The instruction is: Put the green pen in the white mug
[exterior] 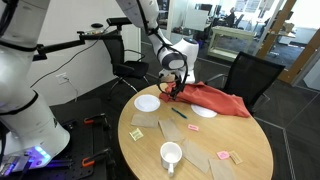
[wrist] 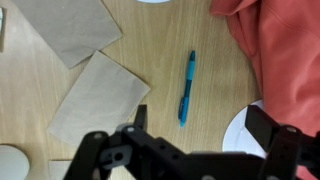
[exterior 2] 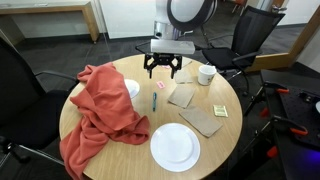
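The green pen (wrist: 187, 86) lies flat on the round wooden table, and shows in both exterior views (exterior: 179, 113) (exterior 2: 156, 99). In the wrist view it looks blue-green and lies between a brown napkin and the red cloth. The white mug (exterior: 171, 155) (exterior 2: 206, 73) stands upright on the table, apart from the pen; a pale round edge at the wrist view's bottom left (wrist: 10, 160) may be it. My gripper (exterior: 172, 88) (exterior 2: 163, 68) (wrist: 205, 125) is open and empty. It hovers above the table just short of the pen's near end.
A red cloth (exterior 2: 100, 110) (wrist: 280, 50) covers one side of the table and part of a small white plate (wrist: 240, 130). A larger white plate (exterior 2: 175, 146) and brown napkins (exterior 2: 183, 96) (wrist: 100, 95) lie nearby. Pink paper scraps (exterior 2: 219, 110) sit beside the napkins. Office chairs (exterior: 250, 75) ring the table.
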Tool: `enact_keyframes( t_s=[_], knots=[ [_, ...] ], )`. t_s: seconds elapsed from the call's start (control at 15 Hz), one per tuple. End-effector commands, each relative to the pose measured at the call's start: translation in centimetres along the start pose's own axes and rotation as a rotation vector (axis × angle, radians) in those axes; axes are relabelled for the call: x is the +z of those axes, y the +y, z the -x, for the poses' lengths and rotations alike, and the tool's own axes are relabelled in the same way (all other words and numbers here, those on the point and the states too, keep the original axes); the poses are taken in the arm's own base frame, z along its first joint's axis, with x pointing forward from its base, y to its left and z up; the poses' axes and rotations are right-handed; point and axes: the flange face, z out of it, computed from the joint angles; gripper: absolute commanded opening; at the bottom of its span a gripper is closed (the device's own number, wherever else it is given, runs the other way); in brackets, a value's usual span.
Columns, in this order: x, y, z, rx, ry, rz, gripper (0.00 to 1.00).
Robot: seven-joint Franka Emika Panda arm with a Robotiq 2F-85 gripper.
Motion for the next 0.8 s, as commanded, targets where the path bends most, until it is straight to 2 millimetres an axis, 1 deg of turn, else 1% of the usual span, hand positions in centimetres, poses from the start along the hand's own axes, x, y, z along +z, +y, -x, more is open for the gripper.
enact_keyframes(
  t_s=[0.0,0.47,0.73],
  knots=[
    [2.6,-1.5,-0.8,0.045,0.017,-0.006,1.00],
    [7.0,-2.6,-1.7,0.078,0.029,0.022,1.00],
    [8.9,-2.9,-2.3,0.097,0.037,0.038,1.00]
  ],
)
